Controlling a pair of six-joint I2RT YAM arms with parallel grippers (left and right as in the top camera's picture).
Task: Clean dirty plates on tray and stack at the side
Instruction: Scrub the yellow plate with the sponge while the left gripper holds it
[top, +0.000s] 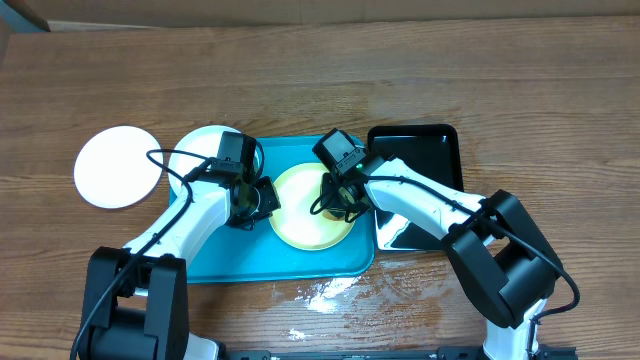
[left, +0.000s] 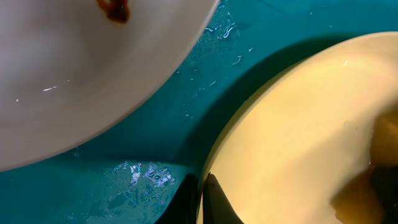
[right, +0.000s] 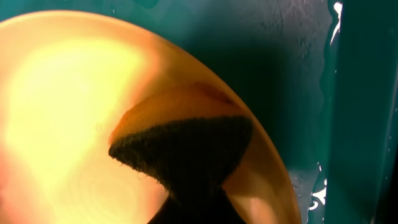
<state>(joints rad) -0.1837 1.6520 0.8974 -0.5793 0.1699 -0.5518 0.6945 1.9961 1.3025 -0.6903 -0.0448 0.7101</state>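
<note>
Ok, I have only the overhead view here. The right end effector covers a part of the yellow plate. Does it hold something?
Observer: Yes. The right wrist view shows the right end effector pinching a dark scouring sponge, which rests on the yellow plate.
Operator: And does the left end effector grip that plate?
Observer: It seems so. In the left wrist view it has one finger on each side of the plate's rim.
Operator: Is the white plate on the tray clean?
Observer: No, the left wrist view shows a brown stain on it.
</note>
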